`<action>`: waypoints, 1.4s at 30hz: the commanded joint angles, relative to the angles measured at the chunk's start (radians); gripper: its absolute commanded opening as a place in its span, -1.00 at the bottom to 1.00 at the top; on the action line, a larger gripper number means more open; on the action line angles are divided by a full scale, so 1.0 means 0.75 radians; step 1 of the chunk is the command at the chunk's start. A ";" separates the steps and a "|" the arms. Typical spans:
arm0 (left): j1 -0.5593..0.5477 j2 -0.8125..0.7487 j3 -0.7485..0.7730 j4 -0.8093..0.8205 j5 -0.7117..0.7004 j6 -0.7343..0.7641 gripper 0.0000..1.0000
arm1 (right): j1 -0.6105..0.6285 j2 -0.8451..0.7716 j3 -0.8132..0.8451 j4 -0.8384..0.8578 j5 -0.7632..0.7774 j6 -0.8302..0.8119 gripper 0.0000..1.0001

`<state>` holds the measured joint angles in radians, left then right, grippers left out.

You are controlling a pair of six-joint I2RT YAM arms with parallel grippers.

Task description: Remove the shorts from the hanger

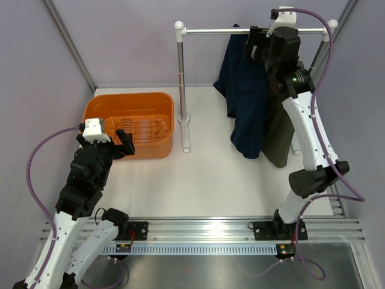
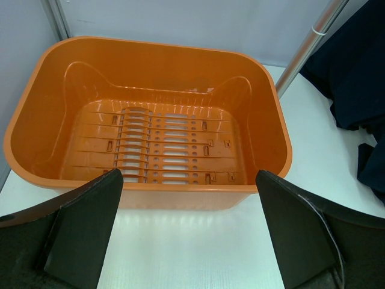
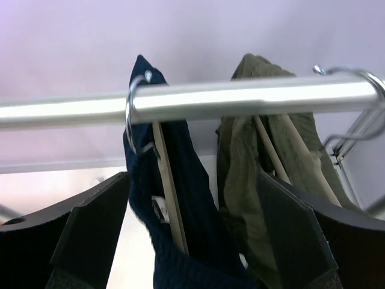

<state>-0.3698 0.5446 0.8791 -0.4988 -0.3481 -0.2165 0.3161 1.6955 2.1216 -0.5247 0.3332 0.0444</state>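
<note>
We log the navy shorts and olive shorts both on the rail at 1 o'clock of the table, navy at 9 o'clock of olive, the two touching. Right hand is raised to the rail, right at the navy waistband, jaws wide, gripping nothing. In its wrist view we see the navy pair between the fingers, clear of both. Olive sits toward the 3 o'clock finger; contact we cannot tell. Navy is draped over a wooden hanger whose metal hook loops around the rail; olive shows a second wooden bar of the same kind. Left hand hovers high at 9 o'clock of the table, at the 6 o'clock rim of the orange basket, jaws wide, holding nothing. Its wrist view looks into the basket, slotted floor showing, with navy fabric at the 3 o'clock edge.
</note>
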 commanded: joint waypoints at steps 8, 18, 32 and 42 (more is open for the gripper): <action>0.004 -0.016 0.000 0.070 -0.012 0.013 0.98 | 0.012 0.247 0.243 -0.069 0.026 -0.018 0.71; 0.004 -0.016 0.000 0.072 -0.008 0.013 0.98 | 0.012 0.047 -0.051 0.066 0.018 0.037 0.52; 0.004 -0.020 0.000 0.068 -0.008 0.013 0.98 | 0.012 0.101 0.273 -0.124 0.022 0.104 0.55; 0.004 -0.027 -0.002 0.070 -0.010 0.015 0.98 | -0.004 0.231 0.431 -0.333 -0.072 0.158 0.26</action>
<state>-0.3698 0.5358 0.8772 -0.4988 -0.3489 -0.2134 0.3161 1.8378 2.4092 -0.6922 0.3202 0.1364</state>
